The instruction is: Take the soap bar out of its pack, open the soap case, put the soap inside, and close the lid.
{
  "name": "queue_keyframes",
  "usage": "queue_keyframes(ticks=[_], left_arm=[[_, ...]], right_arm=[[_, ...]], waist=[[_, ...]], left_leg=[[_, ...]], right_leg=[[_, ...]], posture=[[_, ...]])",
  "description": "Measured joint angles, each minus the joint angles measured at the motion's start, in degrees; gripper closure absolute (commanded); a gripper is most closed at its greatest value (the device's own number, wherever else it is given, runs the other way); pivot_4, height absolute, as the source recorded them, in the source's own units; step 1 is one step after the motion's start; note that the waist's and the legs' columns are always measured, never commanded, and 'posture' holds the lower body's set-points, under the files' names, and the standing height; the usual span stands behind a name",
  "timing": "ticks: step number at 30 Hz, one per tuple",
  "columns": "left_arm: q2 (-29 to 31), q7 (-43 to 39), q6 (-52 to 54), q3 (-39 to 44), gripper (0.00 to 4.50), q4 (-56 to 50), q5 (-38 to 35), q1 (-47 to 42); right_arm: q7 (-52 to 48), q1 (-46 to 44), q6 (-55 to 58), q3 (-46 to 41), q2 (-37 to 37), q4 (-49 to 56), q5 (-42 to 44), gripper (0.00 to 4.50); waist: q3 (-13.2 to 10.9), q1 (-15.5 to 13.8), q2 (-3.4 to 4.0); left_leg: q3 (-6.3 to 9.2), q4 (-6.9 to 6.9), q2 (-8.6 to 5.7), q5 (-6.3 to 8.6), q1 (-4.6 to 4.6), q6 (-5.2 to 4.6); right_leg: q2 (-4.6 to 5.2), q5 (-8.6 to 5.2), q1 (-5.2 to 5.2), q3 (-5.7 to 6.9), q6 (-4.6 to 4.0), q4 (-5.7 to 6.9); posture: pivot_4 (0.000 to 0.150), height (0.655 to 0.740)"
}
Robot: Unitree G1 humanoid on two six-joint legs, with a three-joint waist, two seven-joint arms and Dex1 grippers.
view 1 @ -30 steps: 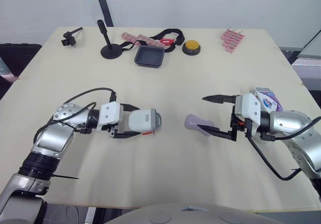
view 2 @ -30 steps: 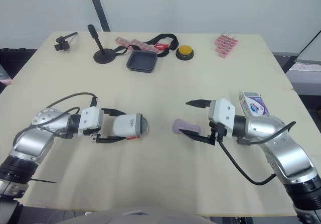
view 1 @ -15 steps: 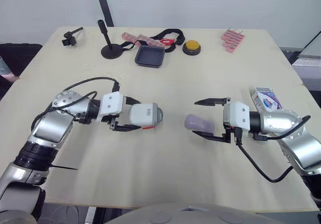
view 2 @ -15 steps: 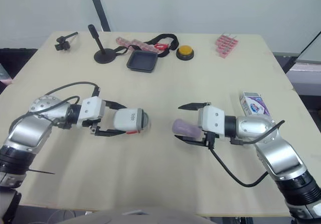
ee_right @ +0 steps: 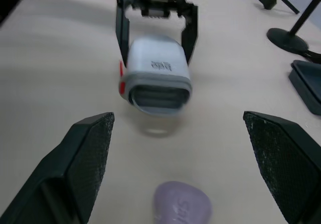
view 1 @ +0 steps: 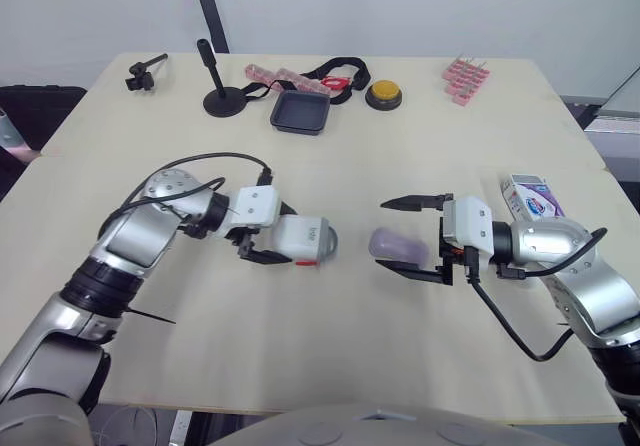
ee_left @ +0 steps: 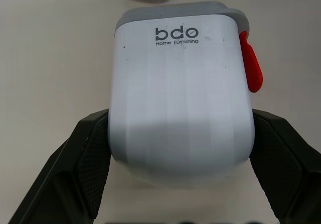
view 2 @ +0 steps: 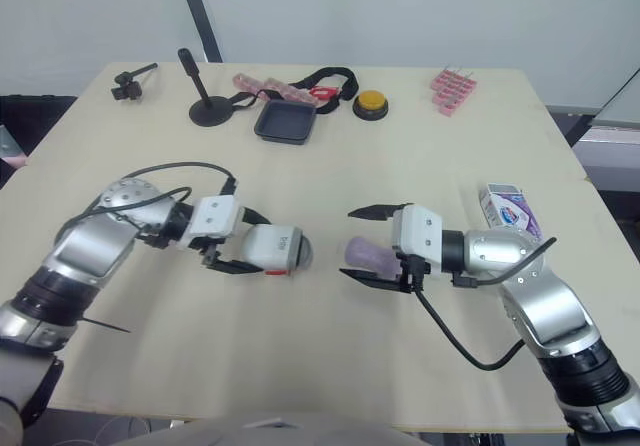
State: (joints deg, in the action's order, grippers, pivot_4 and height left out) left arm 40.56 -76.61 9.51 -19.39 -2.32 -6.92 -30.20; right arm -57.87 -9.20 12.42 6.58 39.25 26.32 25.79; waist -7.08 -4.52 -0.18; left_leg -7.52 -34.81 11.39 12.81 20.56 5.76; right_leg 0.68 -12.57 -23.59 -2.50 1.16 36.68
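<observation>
Item: soap case (view 1: 312,238), white body with a grey lid end and a red latch on one side, lid shut; it is clamped across its body by the left gripper (view 1: 285,236) and appears to be held a little clear of the worktop (view 1: 330,346), lid end turned toward the right arm. Item: soap bar (view 1: 398,245), lilac, unwrapped, laid on the worktop just beside the case and between the two spread fingers of the right gripper (view 1: 388,234), which are not closed on it. Item: soap pack (view 1: 530,196), left near the worktop's right edge, well apart from the soap. Step in hand, as judged: the unpacking is done, and the soap is about to be grasped while the case is presented; the case has not yet been opened. Next move, as judged: either the fingers are to be closed on the soap's sides, or the red latch is to be released first, since the lid must be up before the soap can be put in. Change noted against one second ago: the case has been carried rightward toward the soap, the gap between them much narrowed; the right gripper has been advanced only slightly, the soap being straddled already; the soap itself has not been shifted.
</observation>
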Motion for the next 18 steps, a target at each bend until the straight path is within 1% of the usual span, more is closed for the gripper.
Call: queue_keyframes(ticks=[4, 7, 9, 11, 13, 18], left_arm=[[0.68, -0.30, -0.15, -0.07, 1.05, 0.50, 0.42, 0.06], [4.29, -1.35, -0.36, 0.79, 1.05, 1.47, 0.39, 0.71], [4.35, -1.33, -0.28, 1.16, 1.05, 1.57, 0.34, 0.67], [1.72, -0.92, 0.15, 0.94, 1.05, 1.56, 0.24, -0.29], [0.79, -0.75, 0.07, 0.28, 1.05, 1.49, 0.30, -0.95], [3.01, -1.40, -0.11, 0.39, 1.05, 1.53, 0.34, -0.90]], right_arm=[[0.28, -0.13, 0.52, -0.10, -0.86, 0.20, 0.75, 0.05], [-0.92, -0.02, 0.02, -0.20, -0.14, 0.83, 0.47, 0.05], [-1.18, 0.00, 0.12, -0.27, 0.04, 1.06, 0.58, 0.05], [-1.42, -0.05, 0.53, -0.28, 0.10, 1.15, 0.76, 0.05], [-1.64, -0.05, 0.66, -0.16, 0.10, 1.27, 0.73, 0.05], [-2.72, 0.65, 1.55, -0.18, 1.08, 1.89, 0.95, 0.05]], waist=[[0.00, 0.29, 0.01], [0.00, 0.23, 0.01], [0.00, 0.00, 0.01], [0.00, -0.57, 0.01], [0.00, -0.42, 0.01], [0.00, 0.36, 0.02]], left_leg=[[0.01, 0.02, 0.03, -0.01, -0.02, 0.03], [0.01, 0.03, 0.03, -0.01, -0.02, 0.04], [0.01, 0.02, 0.01, -0.01, -0.02, 0.04], [0.02, -0.01, -0.07, -0.02, 0.00, 0.02], [0.02, -0.02, -0.07, -0.02, 0.00, 0.02], [0.03, 0.05, 0.05, -0.03, -0.02, 0.06]], right_leg=[[-0.05, 0.00, 0.00, 0.00, 0.00, 0.01], [-0.04, 0.00, 0.00, 0.01, 0.00, 0.00], [-0.01, 0.00, 0.01, 0.02, 0.00, -0.01], [0.13, 0.00, 0.03, 0.06, 0.00, -0.01], [0.11, 0.00, 0.03, 0.04, 0.00, 0.00], [-0.06, 0.00, 0.03, 0.02, 0.00, -0.01]], posture=[[0.150, 0.7400], [0.150, 0.7400], [0.150, 0.7400], [0.150, 0.7400], [0.150, 0.7400], [0.150, 0.7400]])
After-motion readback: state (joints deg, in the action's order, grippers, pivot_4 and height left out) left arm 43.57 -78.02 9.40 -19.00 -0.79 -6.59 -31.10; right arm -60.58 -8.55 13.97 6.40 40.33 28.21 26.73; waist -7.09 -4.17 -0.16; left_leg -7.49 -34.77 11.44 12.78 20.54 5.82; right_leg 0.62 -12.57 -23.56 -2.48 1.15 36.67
